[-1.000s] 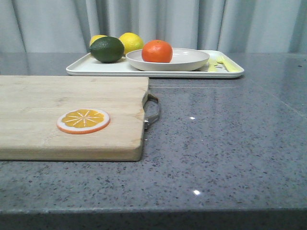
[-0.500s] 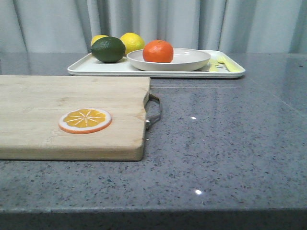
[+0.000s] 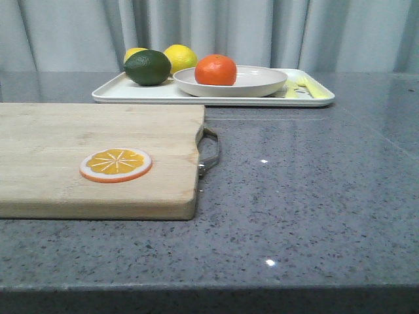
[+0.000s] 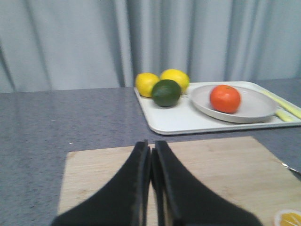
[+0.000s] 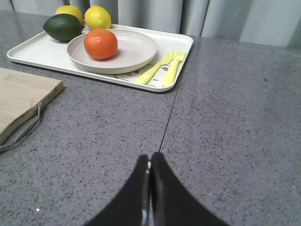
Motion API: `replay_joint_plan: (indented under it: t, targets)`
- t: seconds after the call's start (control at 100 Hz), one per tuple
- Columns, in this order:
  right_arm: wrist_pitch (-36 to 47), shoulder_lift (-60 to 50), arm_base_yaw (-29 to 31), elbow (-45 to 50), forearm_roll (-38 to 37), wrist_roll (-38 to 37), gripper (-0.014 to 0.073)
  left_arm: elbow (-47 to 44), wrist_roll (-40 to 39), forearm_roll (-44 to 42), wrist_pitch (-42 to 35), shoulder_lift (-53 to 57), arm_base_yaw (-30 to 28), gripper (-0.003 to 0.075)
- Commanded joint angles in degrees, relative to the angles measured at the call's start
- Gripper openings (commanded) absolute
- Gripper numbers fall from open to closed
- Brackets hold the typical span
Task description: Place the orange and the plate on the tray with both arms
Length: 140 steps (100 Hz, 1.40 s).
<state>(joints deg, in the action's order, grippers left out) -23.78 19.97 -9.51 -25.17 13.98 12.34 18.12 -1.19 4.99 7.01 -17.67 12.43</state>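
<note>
The orange (image 3: pixel 215 70) rests in the off-white plate (image 3: pixel 262 82), and the plate stands on the white tray (image 3: pixel 118 91) at the back of the table. The same orange (image 4: pixel 225 98) (image 5: pixel 100 43), plate (image 4: pixel 256 106) (image 5: pixel 136 49) and tray (image 4: pixel 178 120) (image 5: pixel 37 49) show in both wrist views. My left gripper (image 4: pixel 151 143) is shut and empty above the wooden board, well short of the tray. My right gripper (image 5: pixel 151 156) is shut and empty over bare grey tabletop, also far from the tray. Neither arm shows in the front view.
A dark green lime (image 3: pixel 148 67) and two lemons (image 3: pixel 181 57) sit on the tray's left part; yellow cutlery (image 5: pixel 162 68) lies on its right part. A wooden cutting board (image 3: pixel 98 131) with a metal handle (image 3: pixel 209 152) carries an orange slice disc (image 3: pixel 116 164).
The front view has shifted very slightly since one second ago; the objects themselves have not moved.
</note>
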Motion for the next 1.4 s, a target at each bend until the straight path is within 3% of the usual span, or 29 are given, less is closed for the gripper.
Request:
replay_joint_plan:
  t: [0.0,0.2,0.43,0.68,1.39]
  targets:
    - [4.46,0.10,0.16,-1.49,0.19,0.25,-0.0066,-0.64,-0.52,-0.14,-6.24,1.77,-4.77,-0.0020]
    - [4.46,0.10,0.16,-1.49,0.19,0.25,-0.0066,-6.97,-0.52,-1.59,-6.24,8.60,-11.32,-0.0020]
    - [4.46,0.10,0.16,-1.49,0.19,0.25,-0.0066,-13.79,-0.52,-1.59,-5.93,17.58,-14.66,-0.0020]
    - [4.38,0.23,0.16,-1.49,0.19,0.25,-0.0066,-18.76,-0.52,-1.59,-7.01,19.87,-14.98,-0.0020]
    - [4.38,0.23,0.16,-1.49,0.19,0.25,-0.0066,-18.66,-0.52,-1.44,-5.12,19.87,-14.98,-0.0020]
